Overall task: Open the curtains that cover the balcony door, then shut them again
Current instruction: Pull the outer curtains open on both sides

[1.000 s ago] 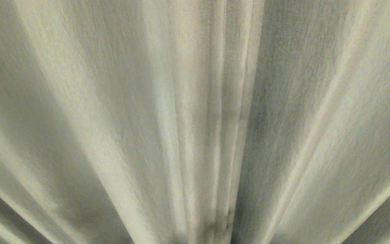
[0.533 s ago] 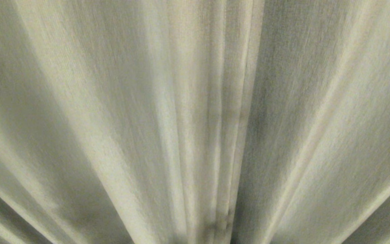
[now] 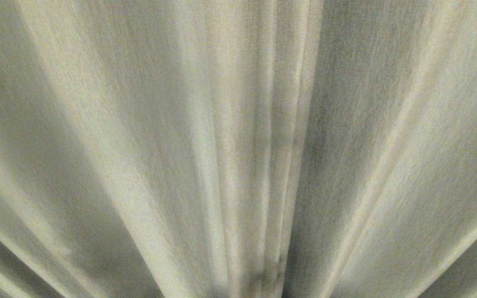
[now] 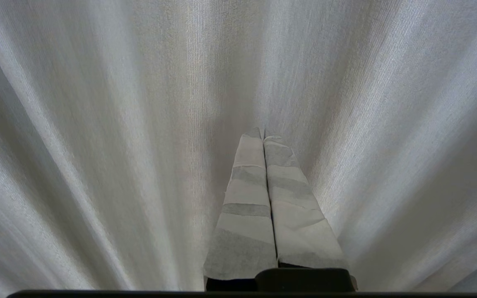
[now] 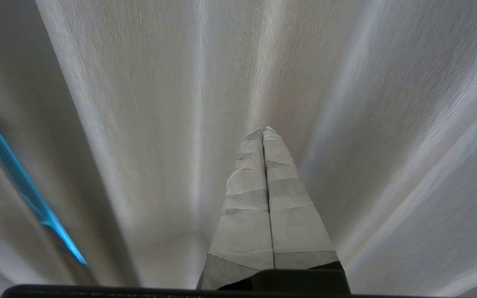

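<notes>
Fabric fills every view: the curtains (image 3: pixel 238 149) hang shut in vertical folds directly before me, two edges meeting near the middle of the head view. No balcony door shows. I judge the cloth soft, light and yielding; best taken at that central seam (image 3: pixel 282 165), pinching one edge. Left pincer (image 4: pixel 263 134) and right pincer (image 5: pixel 263 131) both point at the folds, clenched on nothing. A blue strip (image 5: pixel 19 178) shows beside the right one.

A bright blue strip (image 5: pixel 19 182) shows through a gap, otherwise unidentifiable.
</notes>
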Controlling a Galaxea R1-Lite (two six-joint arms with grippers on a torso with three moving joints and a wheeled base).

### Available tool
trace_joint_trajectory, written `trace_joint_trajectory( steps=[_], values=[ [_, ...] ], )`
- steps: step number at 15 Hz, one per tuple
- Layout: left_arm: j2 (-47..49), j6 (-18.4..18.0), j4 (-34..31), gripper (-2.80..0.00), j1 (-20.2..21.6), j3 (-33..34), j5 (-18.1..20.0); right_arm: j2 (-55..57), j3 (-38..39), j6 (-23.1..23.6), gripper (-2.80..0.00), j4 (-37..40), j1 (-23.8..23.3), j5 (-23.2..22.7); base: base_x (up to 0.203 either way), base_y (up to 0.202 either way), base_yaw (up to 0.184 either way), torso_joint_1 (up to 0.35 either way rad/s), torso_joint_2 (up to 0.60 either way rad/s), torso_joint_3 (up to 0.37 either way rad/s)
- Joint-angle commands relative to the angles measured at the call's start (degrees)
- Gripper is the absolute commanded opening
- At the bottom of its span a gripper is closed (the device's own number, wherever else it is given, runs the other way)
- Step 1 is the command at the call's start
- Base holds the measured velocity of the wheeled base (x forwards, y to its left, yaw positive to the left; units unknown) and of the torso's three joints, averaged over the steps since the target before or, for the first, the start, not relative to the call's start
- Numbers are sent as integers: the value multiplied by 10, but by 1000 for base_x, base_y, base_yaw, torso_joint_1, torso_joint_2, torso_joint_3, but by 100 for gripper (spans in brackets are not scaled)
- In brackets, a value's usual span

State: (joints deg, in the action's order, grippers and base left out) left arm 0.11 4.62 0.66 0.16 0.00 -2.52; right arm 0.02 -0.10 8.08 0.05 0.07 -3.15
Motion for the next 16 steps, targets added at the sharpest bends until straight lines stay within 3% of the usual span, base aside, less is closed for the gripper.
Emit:
trace_joint_trajectory(
  steps=[1,7,10,15,16],
  values=[
    [0,0,0,-280,0,0,0,2,-4,24,-280,-3,-1,-2,0,0,0,0,0,0],
    [0,0,0,-280,0,0,0,145,-89,24,-280,-51,-16,-6,0,0,0,0,0,0],
    [0,0,0,-280,0,0,0,233,-141,24,-280,-128,-45,-37,0,0,0,0,0,0],
    [0,0,0,-280,0,0,0,320,-191,24,-280,-236,-50,-49,0,0,0,0,0,0],
    [0,0,0,-280,0,0,0,322,-193,23,0,-234,-51,-50,0,0,0,0,0,0]
  ],
)
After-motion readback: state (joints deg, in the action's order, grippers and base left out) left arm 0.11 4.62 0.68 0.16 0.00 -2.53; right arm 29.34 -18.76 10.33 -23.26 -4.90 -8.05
